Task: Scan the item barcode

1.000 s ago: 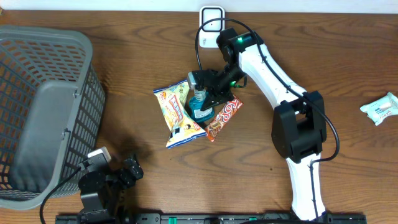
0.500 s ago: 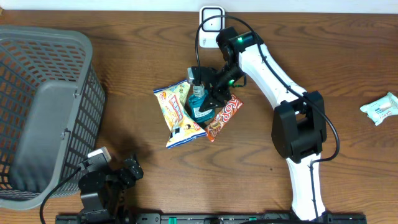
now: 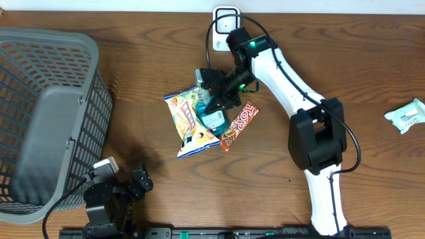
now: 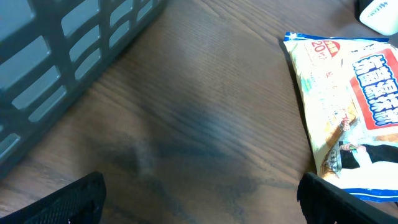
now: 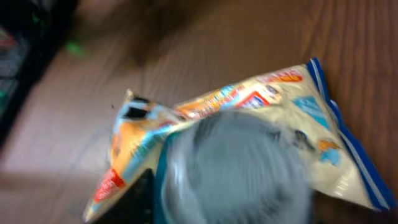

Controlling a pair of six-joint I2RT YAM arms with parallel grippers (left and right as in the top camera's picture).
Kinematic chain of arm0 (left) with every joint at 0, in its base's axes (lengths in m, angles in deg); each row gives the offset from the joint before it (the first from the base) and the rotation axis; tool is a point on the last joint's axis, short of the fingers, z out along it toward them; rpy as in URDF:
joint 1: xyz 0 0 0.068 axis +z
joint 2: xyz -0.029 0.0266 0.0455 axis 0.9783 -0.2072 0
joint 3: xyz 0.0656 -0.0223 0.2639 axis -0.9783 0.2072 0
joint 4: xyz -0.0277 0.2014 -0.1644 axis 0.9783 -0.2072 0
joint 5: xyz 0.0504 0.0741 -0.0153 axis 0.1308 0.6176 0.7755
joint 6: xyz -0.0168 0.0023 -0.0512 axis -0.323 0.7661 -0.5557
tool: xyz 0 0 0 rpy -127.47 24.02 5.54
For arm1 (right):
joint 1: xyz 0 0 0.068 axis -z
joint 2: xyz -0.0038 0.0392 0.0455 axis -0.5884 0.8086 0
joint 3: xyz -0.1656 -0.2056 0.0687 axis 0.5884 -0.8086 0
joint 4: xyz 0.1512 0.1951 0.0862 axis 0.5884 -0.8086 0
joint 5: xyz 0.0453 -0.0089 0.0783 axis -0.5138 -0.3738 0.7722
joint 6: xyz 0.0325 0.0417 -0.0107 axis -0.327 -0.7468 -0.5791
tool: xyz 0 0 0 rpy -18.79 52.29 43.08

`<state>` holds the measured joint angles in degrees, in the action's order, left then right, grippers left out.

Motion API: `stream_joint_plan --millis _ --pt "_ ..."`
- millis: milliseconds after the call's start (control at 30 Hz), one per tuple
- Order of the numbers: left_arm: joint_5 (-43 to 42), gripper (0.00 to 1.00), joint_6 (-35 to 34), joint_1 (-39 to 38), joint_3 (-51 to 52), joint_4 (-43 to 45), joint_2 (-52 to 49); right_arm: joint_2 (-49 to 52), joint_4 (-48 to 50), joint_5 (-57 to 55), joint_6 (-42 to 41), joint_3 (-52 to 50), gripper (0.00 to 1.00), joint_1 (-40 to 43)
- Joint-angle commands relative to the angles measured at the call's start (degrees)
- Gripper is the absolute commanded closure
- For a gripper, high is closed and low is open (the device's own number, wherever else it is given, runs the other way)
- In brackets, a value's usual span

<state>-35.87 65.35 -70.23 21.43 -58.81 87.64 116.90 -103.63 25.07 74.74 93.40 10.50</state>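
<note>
L gripper (image 3: 138, 180) sits bottom left of the overhead view, near the lower right corner of the grey basket (image 3: 93, 93). It's released: the L wrist cam has its fingertips (image 4: 71, 199) at the two bottom corners of frame, wide apart, w/ only bare table (image 4: 186, 124) btwn them. Basket wall fills the upper left of that frame, and the snack bag (image 4: 348, 93) is at the right edge.

Centre of overhead: snack bag lies flat, yellow w/ blue-white edges, slanting upper left to lower right. The item, a blue bottle (image 3: 214, 118), lies on the bag's right side, its pale cap end pointing up and left. A red candy bar (image 3: 240, 121) is just right of the bottle, slanted lower left to upper right. Touching or not, can't tell.

R gripper (image 3: 212, 87) is at the bottle's cap end, above frame centre, w/ the arm reaching in from the right. R wrist cam is blurred: a grey round shape, looks like the cap, fills lower centre, w/ the snack bag across mid frame behind it. Whether the jaws pinch the bottle or only sit around it, can't tell from either view.

Farther out, a white device (image 3: 226, 18) is at the top centre edge. A white-and-teal packet (image 3: 406, 115) is at the right edge, well apart from the rest.
</note>
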Motion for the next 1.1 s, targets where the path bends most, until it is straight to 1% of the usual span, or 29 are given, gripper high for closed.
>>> stream_joint_plan --millis 0,233,433,600,833,900,967,1067 --pt "0.3 0.02 0.5 0.1 -0.5 -0.2 0.3 -0.2 0.1 2.2 0.3 0.4 0.67 -0.8" --pt "0.3 0.02 0.5 0.1 -0.5 -0.2 0.3 -0.4 -3.0 2.0 0.3 0.4 0.72 -0.4" --pt "0.3 0.02 0.5 0.1 -0.5 -0.2 0.3 -3.2 -6.7 2.0 0.3 0.7 0.73 2.4" --pt "0.3 0.02 0.5 0.1 -0.5 -0.2 0.3 -5.3 -6.7 2.0 0.3 0.7 0.73 3.8" --pt "0.3 0.02 0.5 0.1 -0.5 -0.2 0.3 -5.6 -1.9 1.5 0.3 0.7 0.73 3.8" --pt "0.3 0.02 0.5 0.1 -0.5 -0.2 0.3 -5.5 -0.3 -0.1 0.0 0.7 0.75 3.4" --pt "0.3 0.02 0.5 0.1 -0.5 -0.2 0.3 -5.3 2.5 -4.6 -3.3 0.7 0.77 3.0" --pt "0.3 0.02 0.5 0.1 -0.5 -0.2 0.3 -5.3 6.2 -9.6 -9.8 0.6 0.76 2.4"
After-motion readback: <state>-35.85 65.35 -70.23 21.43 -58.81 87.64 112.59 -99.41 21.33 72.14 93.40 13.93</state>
